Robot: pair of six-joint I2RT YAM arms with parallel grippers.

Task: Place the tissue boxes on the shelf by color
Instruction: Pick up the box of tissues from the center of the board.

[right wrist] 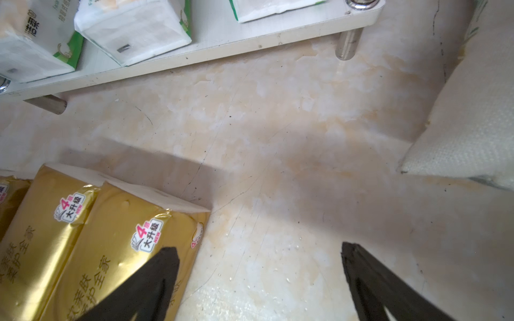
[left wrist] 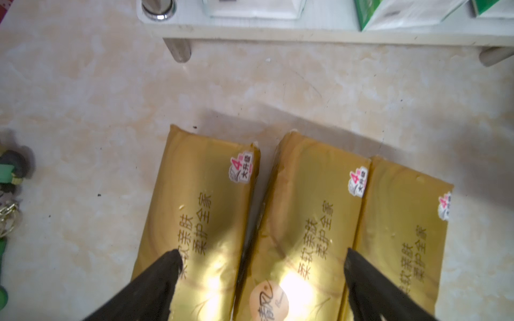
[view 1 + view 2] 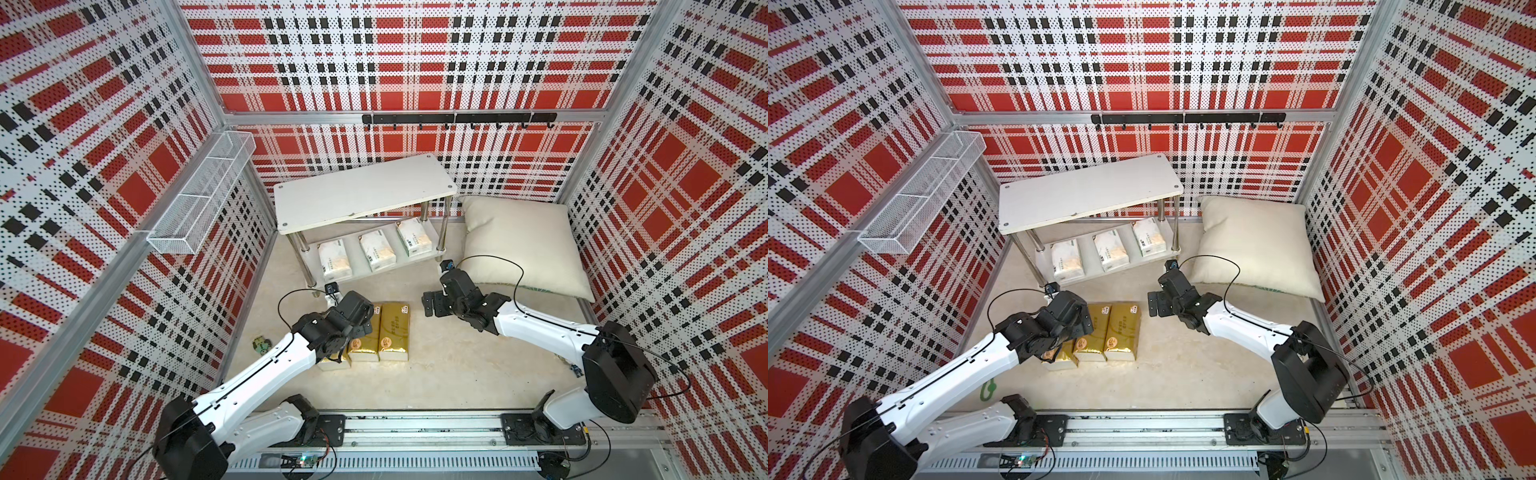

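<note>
Three gold tissue boxes lie side by side on the floor: the left one (image 2: 200,211), the middle one (image 2: 311,222) and the right one (image 3: 394,332). On the lower board of the shelf (image 3: 361,191) sit three white tissue boxes (image 3: 377,251); its top board is bare. My left gripper (image 2: 262,251) hovers open over the gold row. One fingertip (image 2: 169,261) is over the left box, the other over the seam between the middle and right boxes. My right gripper (image 1: 258,246) stands open above bare floor, just right of the gold row (image 1: 116,250), holding nothing.
A cream pillow (image 3: 523,245) leans at the right of the shelf. A white wire basket (image 3: 199,199) hangs on the left wall and a black hook rail (image 3: 457,118) on the back wall. A small green object (image 3: 261,345) lies on the floor at the left.
</note>
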